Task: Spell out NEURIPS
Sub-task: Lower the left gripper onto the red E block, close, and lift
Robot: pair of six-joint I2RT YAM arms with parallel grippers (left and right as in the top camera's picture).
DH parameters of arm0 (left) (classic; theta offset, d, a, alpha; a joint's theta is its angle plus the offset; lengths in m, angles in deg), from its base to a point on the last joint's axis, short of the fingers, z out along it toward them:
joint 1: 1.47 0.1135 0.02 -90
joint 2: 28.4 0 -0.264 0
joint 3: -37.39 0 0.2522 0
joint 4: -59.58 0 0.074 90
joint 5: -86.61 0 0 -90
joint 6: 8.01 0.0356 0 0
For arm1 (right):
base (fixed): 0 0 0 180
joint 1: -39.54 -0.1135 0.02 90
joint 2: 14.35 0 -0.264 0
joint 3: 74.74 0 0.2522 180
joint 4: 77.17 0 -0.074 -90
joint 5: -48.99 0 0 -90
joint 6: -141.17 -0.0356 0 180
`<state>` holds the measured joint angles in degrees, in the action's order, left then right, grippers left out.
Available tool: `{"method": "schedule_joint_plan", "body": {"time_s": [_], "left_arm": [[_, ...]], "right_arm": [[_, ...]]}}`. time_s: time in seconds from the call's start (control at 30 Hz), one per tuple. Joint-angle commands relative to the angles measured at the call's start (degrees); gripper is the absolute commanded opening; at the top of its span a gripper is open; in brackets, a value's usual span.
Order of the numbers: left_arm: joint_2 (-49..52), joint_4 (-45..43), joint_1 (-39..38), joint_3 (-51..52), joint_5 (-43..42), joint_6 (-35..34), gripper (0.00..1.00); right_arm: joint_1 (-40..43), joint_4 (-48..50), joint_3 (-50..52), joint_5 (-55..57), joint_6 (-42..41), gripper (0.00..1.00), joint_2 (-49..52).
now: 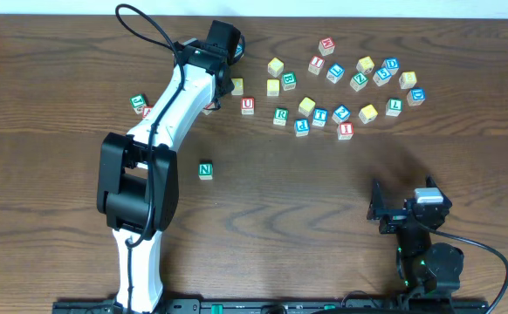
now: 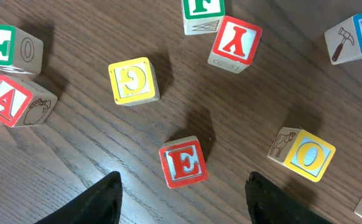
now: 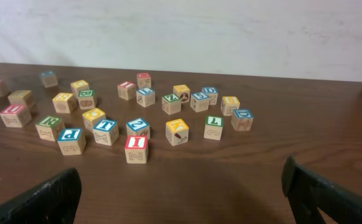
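Along the left side of the table (image 1: 53, 174), your left arm (image 1: 162, 131) reaches up toward the back edge, and the green N block (image 1: 205, 170) sits alone just right of it, well apart from the other blocks. Your left gripper (image 2: 183, 180) hangs with its jaws wide apart and grips nothing; the red E block (image 2: 183, 163) lies flat on the wood in line with the gap, touching neither finger, with a yellow G block (image 2: 133, 81) beyond it. Moving right, the red U block (image 1: 248, 105), green R block (image 1: 280, 115), blue P block (image 1: 302, 126) and red I block (image 1: 346, 131) lie in the scattered cluster, mixed with yellow blocks (image 1: 276, 65) whose letters you cannot read from above. Near the front right, your right gripper (image 1: 383, 209) is spread fully, holding nothing
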<state>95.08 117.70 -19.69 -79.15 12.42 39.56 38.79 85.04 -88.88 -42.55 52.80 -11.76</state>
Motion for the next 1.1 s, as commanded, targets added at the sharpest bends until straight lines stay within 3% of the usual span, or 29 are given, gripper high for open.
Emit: {"method": "schedule_joint_plan", "body": {"time_s": [0.0,0.6,0.77,1.03,1.07], "left_arm": [[1.0,0.2,-0.1,-0.4,1.3,-0.7,0.63],[6.4,-2.1,-0.1,-0.3,1.4,-0.7,0.62],[6.4,-2.5,-0.1,-0.3,1.4,-0.7,0.50],[6.5,-2.4,-0.1,-0.3,1.4,-0.7,0.52],[6.5,-2.4,-0.1,-0.3,1.4,-0.7,0.56]], "right_arm": [[0.3,-0.3,0.0,-0.1,-1.0,0.99,-0.2],[0.3,-0.3,0.0,-0.1,-1.0,0.99,-0.2],[0.3,-0.3,0.0,-0.1,-1.0,0.99,-0.2],[0.3,-0.3,0.0,-0.1,-1.0,0.99,-0.2],[0.3,-0.3,0.0,-0.1,-1.0,0.99,-0.2]]}}
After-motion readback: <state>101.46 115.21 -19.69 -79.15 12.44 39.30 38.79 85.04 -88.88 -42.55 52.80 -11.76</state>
